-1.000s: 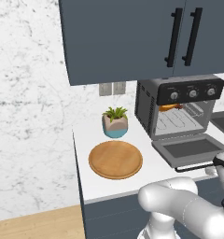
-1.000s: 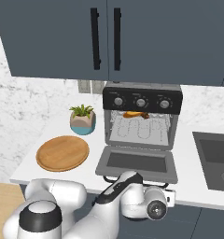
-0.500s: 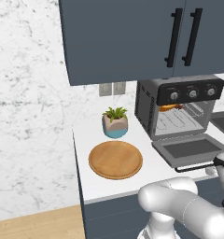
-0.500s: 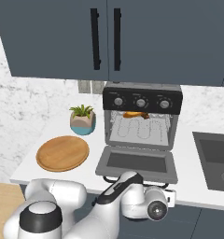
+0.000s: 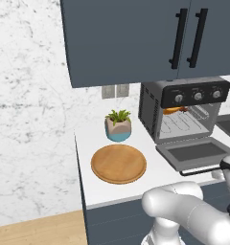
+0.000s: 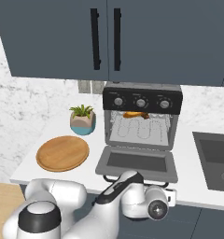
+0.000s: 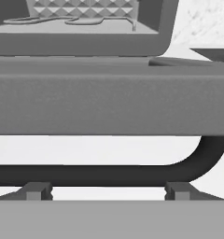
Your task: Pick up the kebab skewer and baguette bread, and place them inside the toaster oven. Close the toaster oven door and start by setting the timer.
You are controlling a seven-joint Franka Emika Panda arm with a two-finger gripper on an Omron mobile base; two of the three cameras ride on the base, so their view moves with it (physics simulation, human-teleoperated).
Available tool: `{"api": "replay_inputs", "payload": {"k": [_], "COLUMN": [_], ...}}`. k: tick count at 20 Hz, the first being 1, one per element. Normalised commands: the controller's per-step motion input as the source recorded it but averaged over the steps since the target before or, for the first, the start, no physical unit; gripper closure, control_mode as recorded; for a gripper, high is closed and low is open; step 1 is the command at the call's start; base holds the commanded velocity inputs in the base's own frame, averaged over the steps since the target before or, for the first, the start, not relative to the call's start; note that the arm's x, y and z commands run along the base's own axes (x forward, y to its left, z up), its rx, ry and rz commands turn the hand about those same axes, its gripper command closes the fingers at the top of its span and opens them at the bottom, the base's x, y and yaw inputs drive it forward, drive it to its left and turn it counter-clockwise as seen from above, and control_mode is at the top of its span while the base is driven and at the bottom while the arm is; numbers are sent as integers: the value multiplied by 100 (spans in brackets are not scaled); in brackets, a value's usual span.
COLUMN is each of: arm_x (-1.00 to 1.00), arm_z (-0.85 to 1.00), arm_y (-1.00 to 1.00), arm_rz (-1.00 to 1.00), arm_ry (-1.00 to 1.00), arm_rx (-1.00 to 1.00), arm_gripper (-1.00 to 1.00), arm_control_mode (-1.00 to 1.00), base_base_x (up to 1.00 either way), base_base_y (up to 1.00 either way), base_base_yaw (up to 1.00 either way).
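The toaster oven (image 6: 142,100) stands on the counter with its toaster oven door (image 6: 137,162) folded down flat. On the wire rack inside lies the golden baguette bread (image 6: 132,114) (image 5: 172,111). A darker reddish bit at its end looks like the kebab skewer (image 6: 144,115). In the hand view my gripper (image 7: 107,191) sits low in front of the door's front edge (image 7: 109,102), just under the black bar handle (image 7: 109,175). The fingertips (image 7: 37,190) stand wide apart, open, with nothing between them.
A round wooden plate (image 6: 62,152) lies on the counter left of the oven, and a small potted plant (image 6: 82,120) stands behind it. A dark sink (image 6: 216,158) is set in at the right. Blue-grey cabinet doors (image 6: 104,37) hang above.
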Motion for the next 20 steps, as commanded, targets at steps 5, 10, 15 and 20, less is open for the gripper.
{"api": "replay_inputs", "payload": {"k": [5,10,15,20], "arm_x": [16,14,13,18], "arm_z": [35,41,45,43], "arm_y": [0,0,0,2], "arm_rz": [0,0,0,0], "arm_ry": [0,-2,-2,-3], "arm_rx": [0,0,0,0], "arm_gripper": [-100,-100,-100,-100], "arm_control_mode": [-100,-100,-100,-100], "base_base_x": [0,0,0,0], "base_base_y": [0,0,0,0], "base_base_yaw": [0,0,0,0]}}
